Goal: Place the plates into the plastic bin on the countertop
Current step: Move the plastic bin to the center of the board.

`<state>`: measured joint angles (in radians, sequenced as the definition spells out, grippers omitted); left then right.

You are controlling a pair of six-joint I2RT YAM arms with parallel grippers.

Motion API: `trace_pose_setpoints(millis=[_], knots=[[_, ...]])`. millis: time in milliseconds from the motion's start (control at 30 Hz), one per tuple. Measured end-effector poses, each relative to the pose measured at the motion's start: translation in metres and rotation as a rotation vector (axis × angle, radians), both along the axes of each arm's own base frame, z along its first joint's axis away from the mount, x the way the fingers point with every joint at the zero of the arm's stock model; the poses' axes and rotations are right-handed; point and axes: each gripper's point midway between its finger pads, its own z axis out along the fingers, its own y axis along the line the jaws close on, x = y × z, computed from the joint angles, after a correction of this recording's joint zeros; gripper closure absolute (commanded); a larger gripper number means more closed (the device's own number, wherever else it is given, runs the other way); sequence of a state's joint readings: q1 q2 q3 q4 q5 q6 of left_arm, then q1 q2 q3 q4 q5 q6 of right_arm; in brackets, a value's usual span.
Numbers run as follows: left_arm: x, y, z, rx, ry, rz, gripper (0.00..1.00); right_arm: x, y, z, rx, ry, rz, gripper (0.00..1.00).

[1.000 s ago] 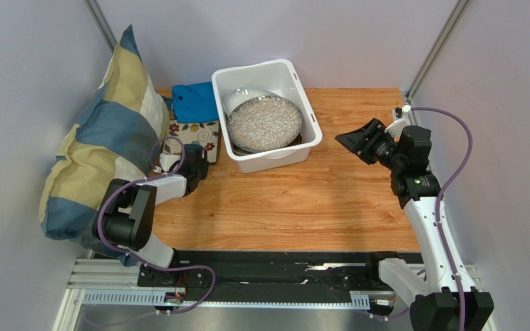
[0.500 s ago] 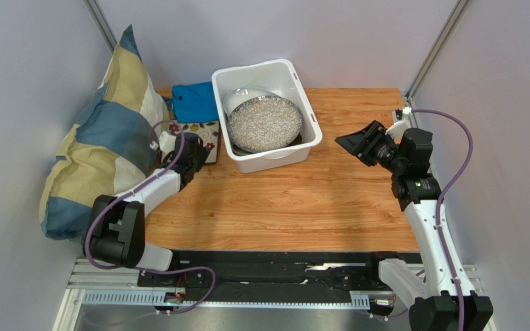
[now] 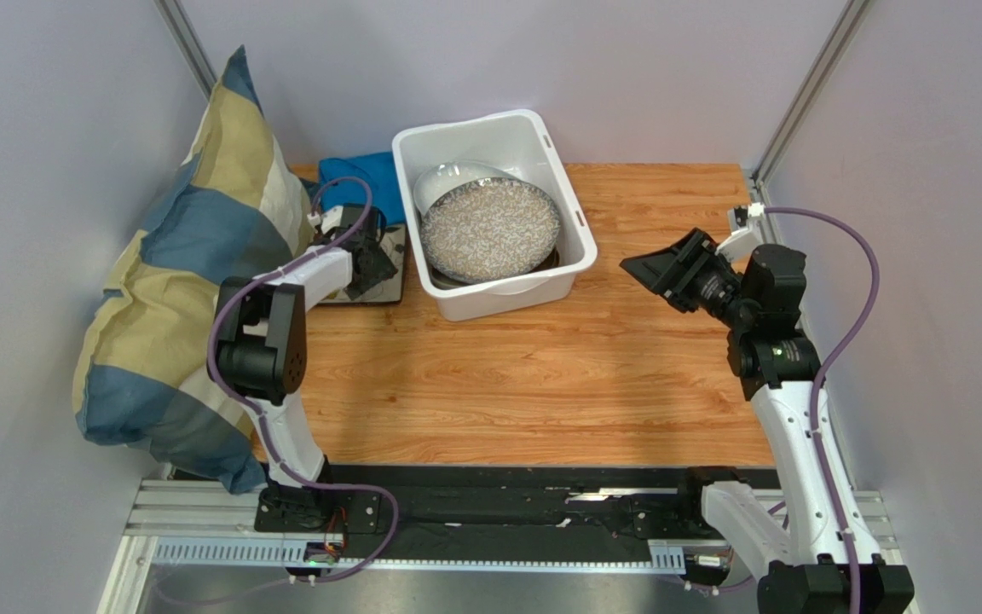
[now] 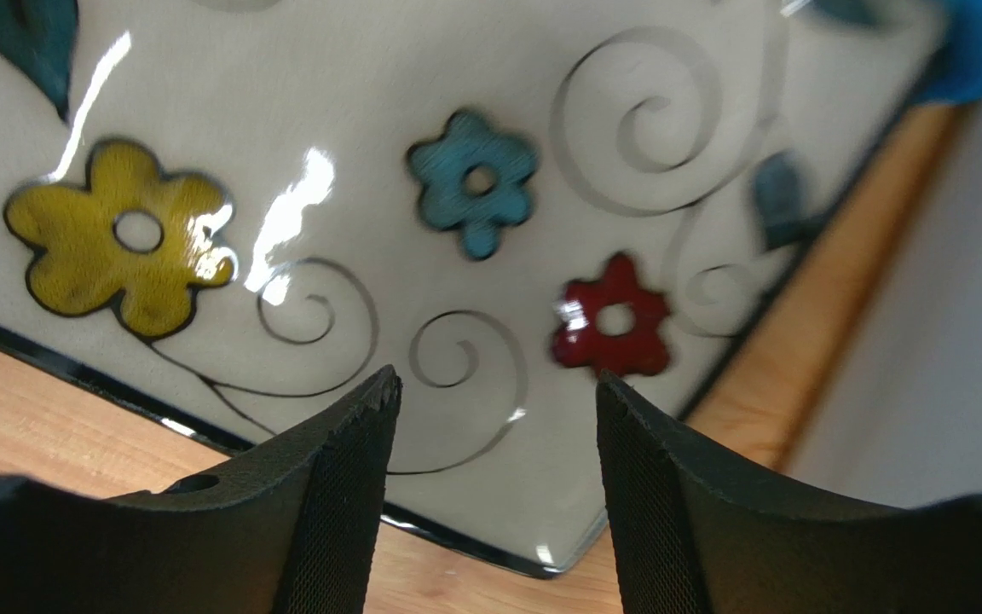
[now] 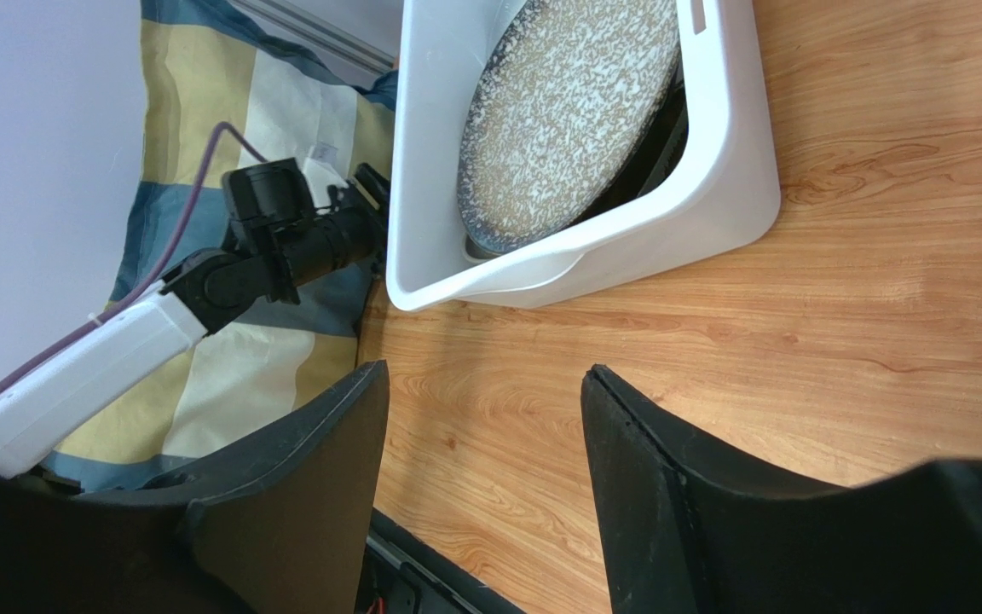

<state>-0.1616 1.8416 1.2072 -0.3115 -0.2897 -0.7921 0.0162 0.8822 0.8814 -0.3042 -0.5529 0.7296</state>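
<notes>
A floral square plate (image 4: 330,128) lies flat on the countertop (image 3: 560,371), left of the plastic bin (image 3: 582,230), and is partly hidden by the arm in the top view. My left gripper (image 4: 496,397) hovers open just over the plate's near corner, with nothing between its fingers. In the top view the left gripper (image 3: 375,265) sits over the floral plate (image 3: 387,292). A grey-speckled round plate (image 3: 490,230) leans inside the bin on top of a white plate (image 3: 448,177). My right gripper (image 3: 654,270) hangs open to the right of the bin, empty.
A folded blue cloth (image 3: 358,182) lies behind the floral plate. A big checked pillow (image 3: 183,269) leans on the left wall. Grey walls close in the left, back and right. In the right wrist view, bare wood (image 5: 842,333) lies between the bin (image 5: 740,166) and the near edge.
My left gripper has opened and the left arm has reached forward to the floral plate. The right arm has hardly moved.
</notes>
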Motion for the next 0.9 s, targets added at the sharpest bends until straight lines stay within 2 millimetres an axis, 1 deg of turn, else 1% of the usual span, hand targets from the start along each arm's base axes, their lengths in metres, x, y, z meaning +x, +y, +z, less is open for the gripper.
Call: trace_pose_setpoints(millis=[33, 100, 200, 300, 400, 500, 667, 767, 900], knots=[[-0.005, 0.001, -0.009, 0.009, 0.033, -0.006, 0.35, -0.001, 0.000, 0.000, -0.001, -0.001, 0.001, 0.39], [-0.002, 0.001, -0.007, 0.014, 0.034, -0.014, 0.35, -0.002, 0.000, -0.001, -0.004, 0.003, 0.003, 0.40], [-0.008, 0.002, -0.008, 0.022, 0.058, -0.021, 0.34, -0.004, 0.000, -0.002, -0.003, 0.012, 0.005, 0.40], [-0.010, 0.002, -0.009, 0.027, 0.064, -0.030, 0.34, -0.004, 0.001, -0.003, -0.001, 0.015, 0.010, 0.40], [-0.010, 0.002, -0.009, 0.030, 0.066, -0.042, 0.31, -0.005, 0.002, -0.002, 0.003, 0.016, 0.017, 0.39], [-0.010, 0.001, -0.008, 0.036, 0.072, -0.061, 0.32, -0.006, 0.003, -0.001, 0.005, 0.015, 0.022, 0.40], [-0.018, 0.003, -0.008, 0.053, 0.118, -0.091, 0.33, -0.009, 0.003, 0.002, 0.006, 0.000, 0.024, 0.40], [-0.021, 0.003, -0.008, 0.062, 0.133, -0.104, 0.38, -0.010, 0.003, 0.004, 0.007, -0.005, 0.024, 0.39], [-0.030, 0.005, -0.007, 0.070, 0.139, -0.115, 0.38, -0.010, 0.003, 0.004, 0.010, -0.003, 0.024, 0.39]])
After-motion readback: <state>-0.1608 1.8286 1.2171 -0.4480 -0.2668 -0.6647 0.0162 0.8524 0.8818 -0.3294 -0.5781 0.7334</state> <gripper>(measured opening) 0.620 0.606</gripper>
